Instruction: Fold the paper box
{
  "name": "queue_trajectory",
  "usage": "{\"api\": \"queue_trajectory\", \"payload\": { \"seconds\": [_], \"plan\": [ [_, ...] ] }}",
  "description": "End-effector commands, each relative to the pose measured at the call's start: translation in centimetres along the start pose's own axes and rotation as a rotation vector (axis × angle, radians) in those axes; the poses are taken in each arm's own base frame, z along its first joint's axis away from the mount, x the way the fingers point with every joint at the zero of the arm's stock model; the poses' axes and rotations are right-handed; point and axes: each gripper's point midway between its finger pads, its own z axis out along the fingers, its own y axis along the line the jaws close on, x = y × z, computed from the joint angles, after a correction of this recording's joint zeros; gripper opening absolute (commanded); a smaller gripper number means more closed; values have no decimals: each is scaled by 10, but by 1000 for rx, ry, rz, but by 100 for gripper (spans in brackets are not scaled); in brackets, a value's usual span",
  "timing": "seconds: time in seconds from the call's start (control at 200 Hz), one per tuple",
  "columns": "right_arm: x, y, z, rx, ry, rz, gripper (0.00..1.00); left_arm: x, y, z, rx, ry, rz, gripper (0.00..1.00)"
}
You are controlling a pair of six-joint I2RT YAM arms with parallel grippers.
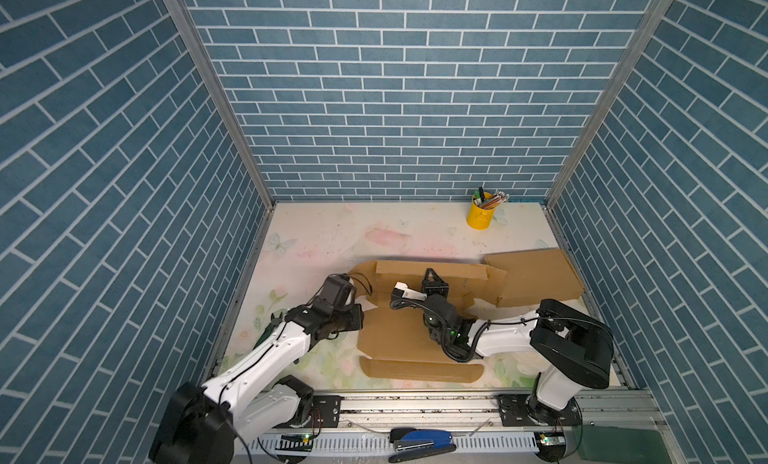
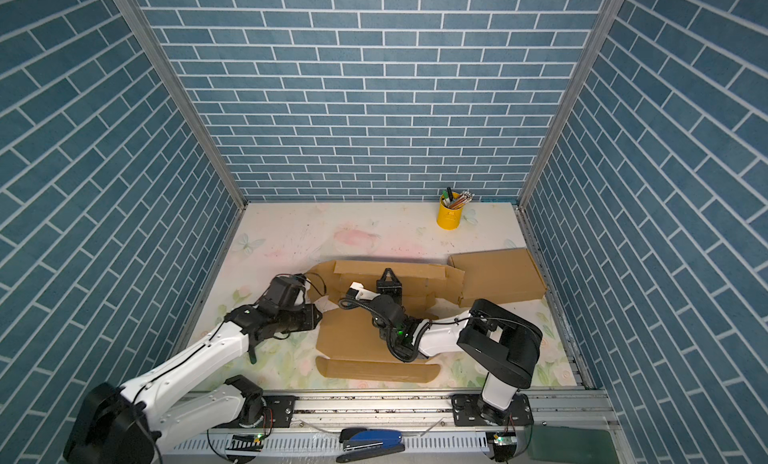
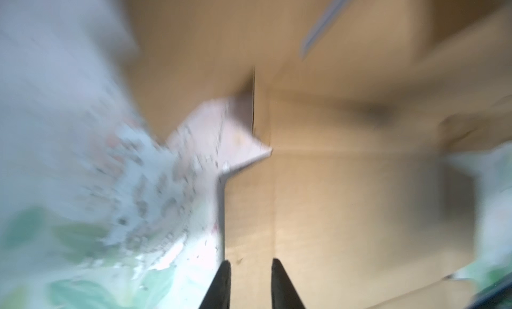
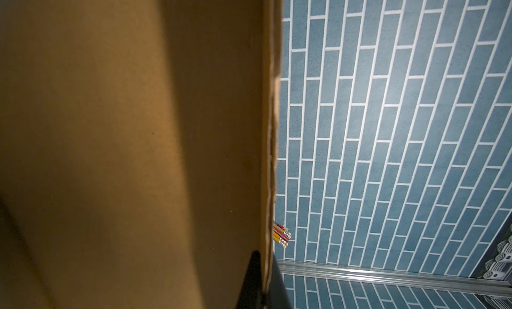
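The box point(image 1: 390, 337) was matt brown cardboard; in the right wrist view its cut edge showed rough, wavy layers. The tabletop point(image 1: 332, 233) looked smooth, with a pale floral print, scuffed and speckled. The walls point(image 1: 374, 108) were matt and grainy. The rail point(image 1: 415, 404) was brushed metal and the cup point(image 1: 478, 218) glossy yellow.

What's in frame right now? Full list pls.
box: 1, brown, table centre, part folded, rear wall raised
second box: 1, brown, closed, right of the first, near the right wall
cup: 1, yellow, upright, back right of table
pencils: several, mixed colours, in the cup
stapler: 1, blue and black, front rail, centre
table: 1, pale floral top
walls: 3, blue brick pattern
left gripper: 1, black, open, at the box's left edge
right gripper: 1, black, shut on the box's raised rear wall
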Motion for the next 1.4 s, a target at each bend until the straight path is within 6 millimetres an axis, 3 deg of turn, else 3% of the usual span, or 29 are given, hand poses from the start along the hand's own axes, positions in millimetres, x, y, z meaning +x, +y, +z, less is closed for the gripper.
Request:
{"api": "queue_trajectory", "payload": {
  "seconds": [0.0,0.05,0.145,0.3,0.415,0.51,0.59,0.69,0.89,1.225,1.395],
  "plan": [
    [6,30,0,-86,-6,-86,0,-7,29,-26,-44,27,-6,28],
    [6,30,0,-88,-7,-86,0,-15,42,-28,-48,14,-38,28],
    [6,29,1,-88,-10,-85,0,-52,53,-28,-75,-43,-56,28],
    [6,30,1,-90,-13,-86,0,-102,64,7,-107,-92,-47,41],
    [5,29,1,-90,-15,-84,0,-120,62,36,-120,-73,35,50],
    [6,28,2,-91,-15,-83,0,-118,54,59,-93,-10,98,56],
    [5,29,2,-91,-14,-84,0,-110,36,66,-46,34,177,60],
    [5,28,2,-89,-15,-81,0,-94,18,63,8,84,243,61],
    [4,27,1,-85,-17,-71,0,-70,5,45,77,119,273,61],
    [5,27,2,-88,-14,-71,0,-42,-30,55,201,139,274,65],
    [5,26,1,-88,-15,-70,0,-37,-32,50,199,103,284,68]
  ]
}}
